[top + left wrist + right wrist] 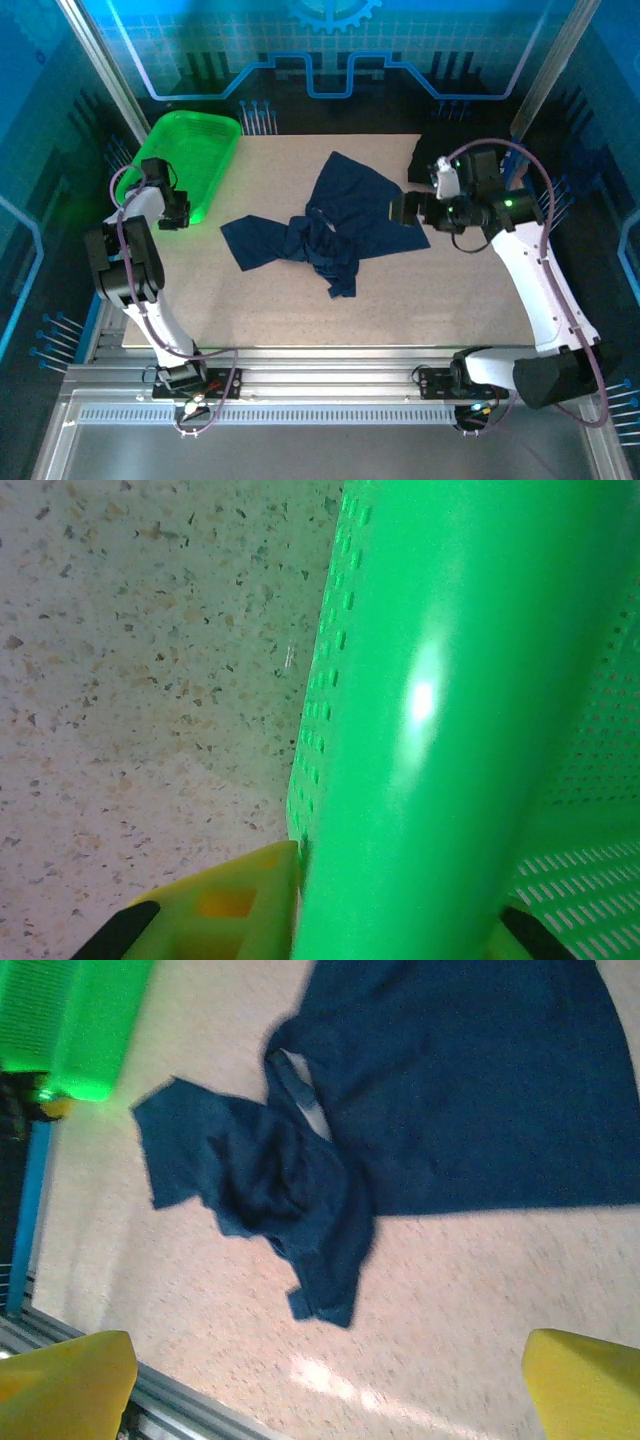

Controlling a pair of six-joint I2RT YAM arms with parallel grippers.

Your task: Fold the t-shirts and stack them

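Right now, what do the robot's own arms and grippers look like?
The left arm and right arm share one look: white links, black joints and black bases, each with a thin purple cable looping alongside. A small green light glows on the right arm. The left gripper and right gripper have blocky yellow fingers; the left pair shows black trim.

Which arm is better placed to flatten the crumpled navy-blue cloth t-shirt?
Probably right: the right gripper is open by the t-shirt, while the left gripper is shut on the rim of the green plastic mesh basket.
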